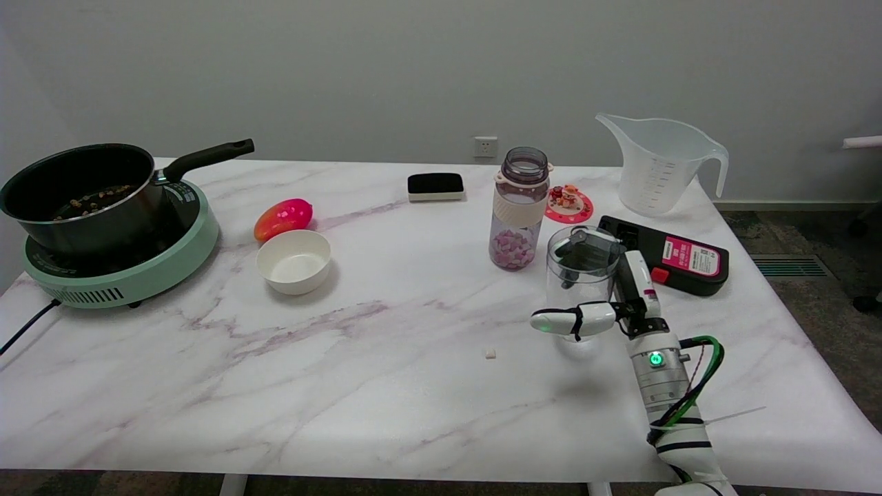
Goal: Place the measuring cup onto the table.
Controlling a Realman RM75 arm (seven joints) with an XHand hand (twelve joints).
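Note:
A small clear measuring cup [582, 265] stands upright at the right of the marble table [386, 386], just in front of a drinking bottle. My right hand [615, 306] grips it from the right side. The white thumb lies across the cup's lower front, and dark fingers show through the clear wall behind it. The cup's base is at or just above the tabletop, with a faint shadow right under it; I cannot tell whether it touches.
A bottle [520, 210] with pink pieces stands left of the cup, and a black-and-red box [672, 255] lies behind it. A large graduated jug [658, 165] is at the back right. A white bowl [294, 261], a mango [283, 217], a pan on a cooker [103, 213] and a small white crumb [490, 353] are also there.

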